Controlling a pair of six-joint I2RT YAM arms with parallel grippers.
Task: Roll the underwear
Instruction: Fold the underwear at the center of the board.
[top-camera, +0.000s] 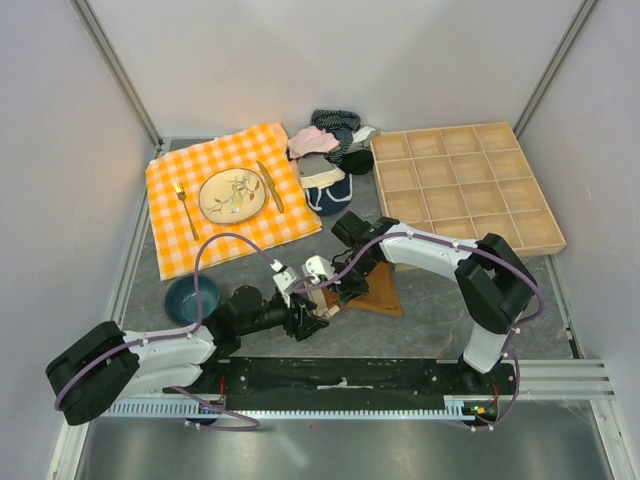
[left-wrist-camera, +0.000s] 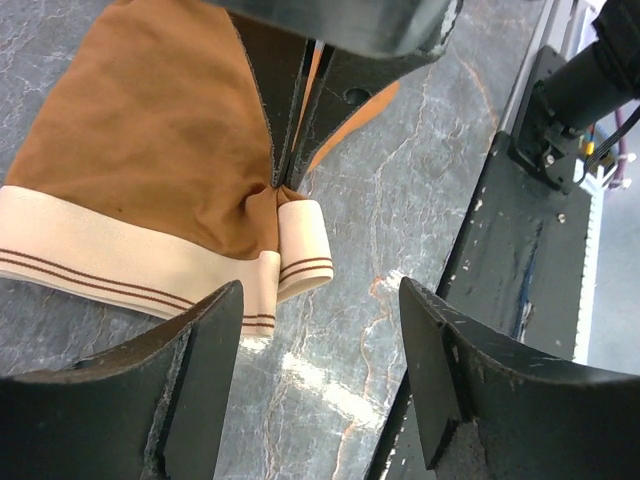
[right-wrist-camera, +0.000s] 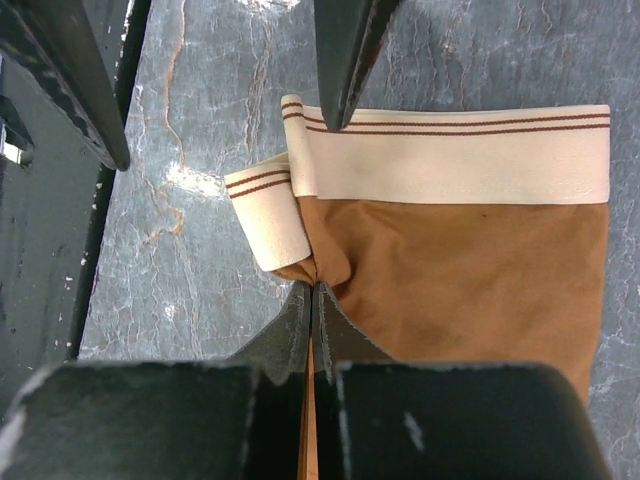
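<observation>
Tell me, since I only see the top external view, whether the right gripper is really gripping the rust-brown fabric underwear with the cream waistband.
Observer: Yes. The right gripper is shut, pinching the rust-brown fabric underwear just below its cream elastic waistband.
Operator: What about the left gripper?
Observer: The left gripper is open and holds nothing. One finger hangs over the waistband's end, the other over the grey marbled tabletop.
Operator: Does the waistband lie flat?
Observer: No. The end beside the pinch is curled over into a loop.
</observation>
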